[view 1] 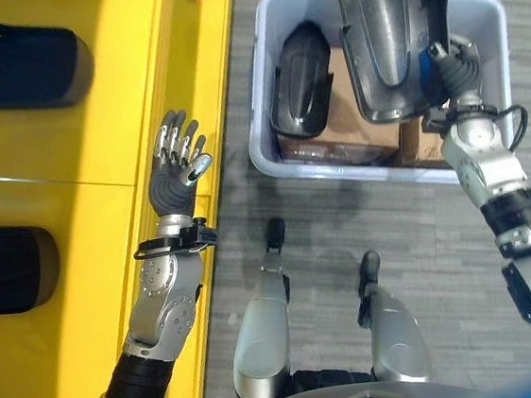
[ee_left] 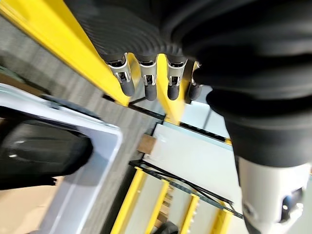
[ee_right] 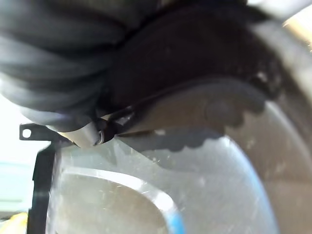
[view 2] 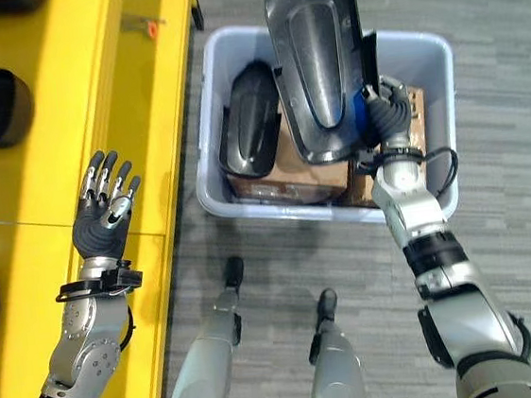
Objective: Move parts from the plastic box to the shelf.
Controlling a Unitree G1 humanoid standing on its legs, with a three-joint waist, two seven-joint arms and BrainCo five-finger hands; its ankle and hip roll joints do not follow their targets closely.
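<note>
Grey striped carpet (view 1: 362, 217) runs under me, with the bright yellow metal shelf (view 1: 80, 152) along my left side and the pale blue-grey plastic box (view 1: 270, 151) standing on the floor ahead to my right. My right hand (view 2: 385, 120) is clamped on the edge of a large dark grey moulded plastic part (view 2: 313, 61) — a long shell with a raised oval centre — and holds it upright, lifted above the box. A second black rounded part (view 1: 299, 79) lies in the box on brown cardboard (view 1: 355, 104). My left hand (view 1: 178, 161) hovers over the shelf's front edge, fingers straight and spread, holding nothing. On the shelf, three dark parts (view 1: 19, 65) already lie well apart from each other. I judge the step to be the carry — lifting done, placing not yet. Next I should swing the held part leftward across the gap and lower it flat onto a bare stretch of shelf, perhaps steadying it with my free hand.
</note>
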